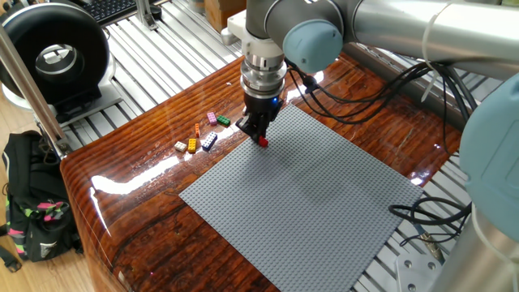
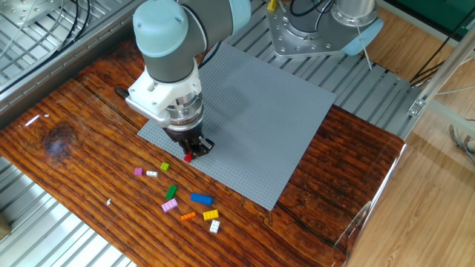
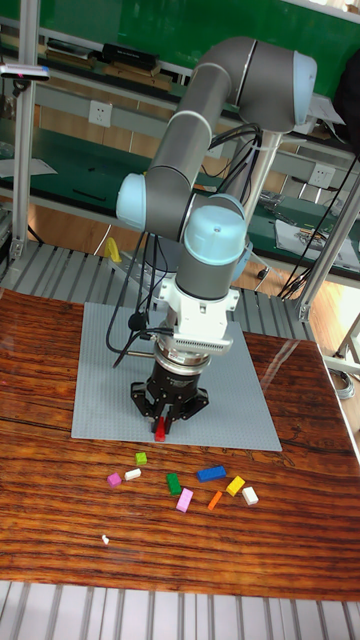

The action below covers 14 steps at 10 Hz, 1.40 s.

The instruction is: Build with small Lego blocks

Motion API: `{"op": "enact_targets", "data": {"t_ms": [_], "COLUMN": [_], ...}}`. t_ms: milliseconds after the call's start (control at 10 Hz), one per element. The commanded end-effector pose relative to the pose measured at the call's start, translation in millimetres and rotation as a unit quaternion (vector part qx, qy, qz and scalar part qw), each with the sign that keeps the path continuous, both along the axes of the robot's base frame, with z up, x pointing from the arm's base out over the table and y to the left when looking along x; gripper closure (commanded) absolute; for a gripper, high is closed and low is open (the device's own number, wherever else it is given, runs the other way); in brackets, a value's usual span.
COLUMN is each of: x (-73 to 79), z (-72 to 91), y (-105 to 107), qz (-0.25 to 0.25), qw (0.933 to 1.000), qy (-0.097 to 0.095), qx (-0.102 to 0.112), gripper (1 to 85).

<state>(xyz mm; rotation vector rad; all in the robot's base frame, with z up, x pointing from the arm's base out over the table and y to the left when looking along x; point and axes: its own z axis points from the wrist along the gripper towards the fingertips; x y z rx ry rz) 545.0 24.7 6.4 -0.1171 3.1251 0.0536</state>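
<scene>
My gripper [image 1: 261, 139] [image 2: 188, 154] [image 3: 160, 428] is shut on a small red Lego block [image 1: 263, 142] [image 2: 187, 158] [image 3: 159, 434], held upright at the edge of the grey baseplate [image 1: 324, 195] [image 2: 260, 111] [image 3: 110, 350] nearest the loose pile. Whether the block touches the plate is unclear. Several small Lego blocks lie loose on the wooden table beside the plate: green [image 2: 171, 192] [image 3: 173, 483], blue [image 2: 201, 199] [image 3: 211, 473], yellow [image 2: 211, 215] [image 3: 235, 486], pink [image 2: 170, 205] [image 3: 184, 500], orange [image 2: 188, 216], white [image 2: 214, 226] [image 3: 250, 495].
The glossy wooden table [image 2: 74, 141] sits on a slatted metal bench. A black round device [image 1: 57, 53] and a black backpack [image 1: 32, 203] stand off one end. Black cables [image 1: 422, 215] run along the plate's far side, near the arm's base [image 2: 319, 30].
</scene>
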Motion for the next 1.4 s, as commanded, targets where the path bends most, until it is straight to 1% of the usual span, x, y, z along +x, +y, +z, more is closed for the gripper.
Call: {"op": "enact_targets", "data": {"t_ms": [0, 300, 1000, 1300], "x": [0.2, 3.5, 2.2, 4.1], "z": [6.6, 0.5, 3.0, -1.7], "y": [1.6, 1.4, 3.2, 3.8], "qz": [-0.002, -0.002, -0.004, -0.006], "qw": [1.0, 1.0, 0.9999, 0.9999], "qy": [0.001, -0.003, -0.003, -0.004], "qx": [0.008, 0.007, 0.009, 0.011], "gripper": [83.7, 83.7, 83.7, 83.7]}}
